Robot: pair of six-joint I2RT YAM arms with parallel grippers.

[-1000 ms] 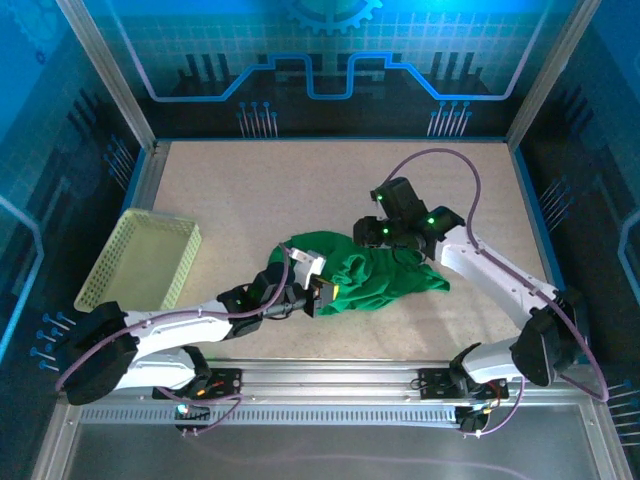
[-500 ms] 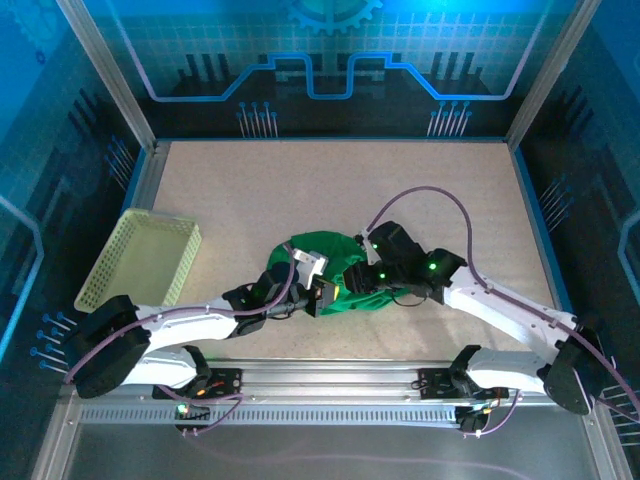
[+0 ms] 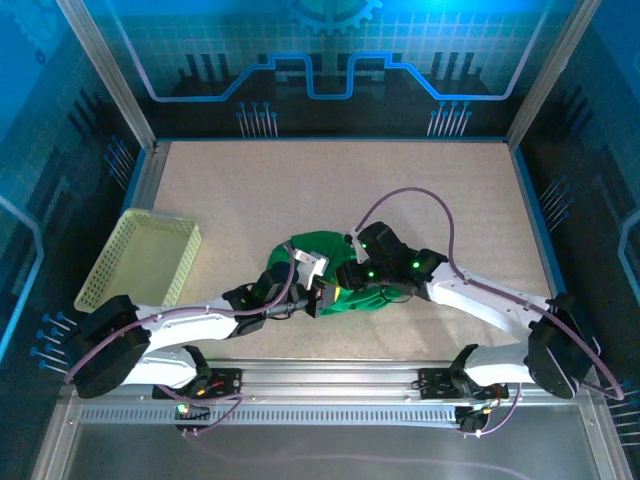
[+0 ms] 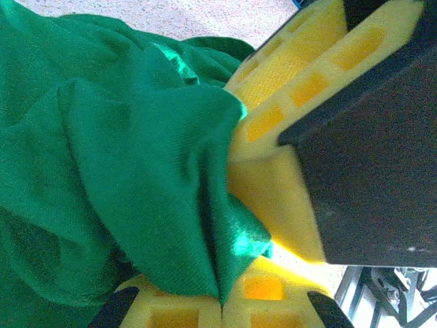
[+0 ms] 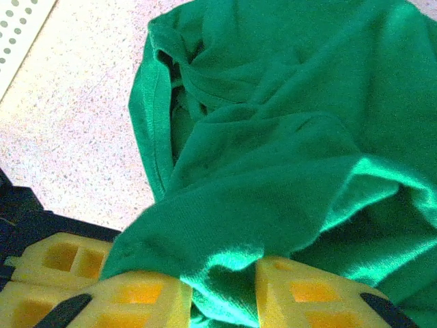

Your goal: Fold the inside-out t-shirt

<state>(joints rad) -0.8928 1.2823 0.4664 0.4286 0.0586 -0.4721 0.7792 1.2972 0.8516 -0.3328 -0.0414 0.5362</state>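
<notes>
T-shirt (image 3: 322, 246) bunched, gripped by left gripper (image 4: 235, 270), right gripper (image 5: 222, 290) closing on it

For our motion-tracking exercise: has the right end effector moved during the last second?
Yes. The right end effector has shifted left, toward the basket, and nearer the table's front rail.

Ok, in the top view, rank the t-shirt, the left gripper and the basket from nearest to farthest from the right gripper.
From the right gripper:
1. t-shirt: at its fingertips, with cloth between them.
2. left gripper: just to its left, on the same bundle.
3. basket: far left, well apart from both arms' tips.
</notes>
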